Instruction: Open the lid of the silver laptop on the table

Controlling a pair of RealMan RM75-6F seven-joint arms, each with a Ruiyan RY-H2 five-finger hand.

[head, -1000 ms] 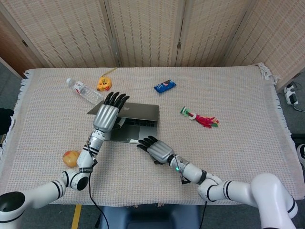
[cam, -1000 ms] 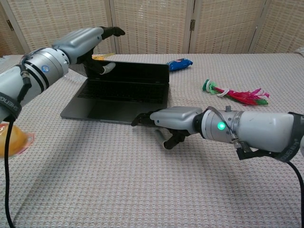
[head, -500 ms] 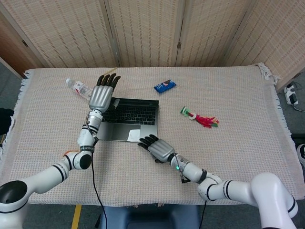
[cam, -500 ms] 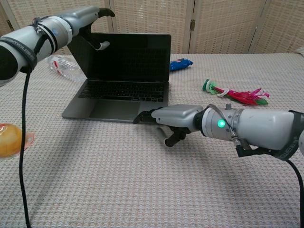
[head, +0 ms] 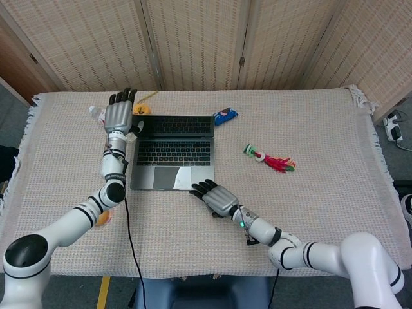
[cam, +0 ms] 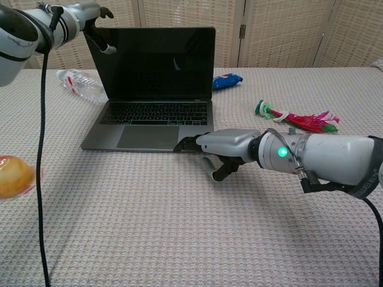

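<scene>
The silver laptop (head: 172,154) stands open in the middle of the table, its dark screen (cam: 152,63) upright and the keyboard showing. My left hand (head: 118,112) is at the lid's top left corner; it (cam: 84,13) is open at the lid edge, the thumb in front of the screen and the fingers over the top. My right hand (head: 215,196) lies flat on the cloth at the front right corner of the base (cam: 149,136). In the chest view the right hand (cam: 224,146) rests its fingertips on that corner and holds nothing.
A water bottle (cam: 78,82) lies left of the laptop, behind the lid. A blue packet (head: 223,116) is behind the laptop on the right, and a red and green toy (head: 270,159) lies further right. An orange fruit (cam: 13,176) sits near the front left.
The left hand has swung the lid from partly open to upright and moved back and left with it. The right hand stayed at the base's front corner.
</scene>
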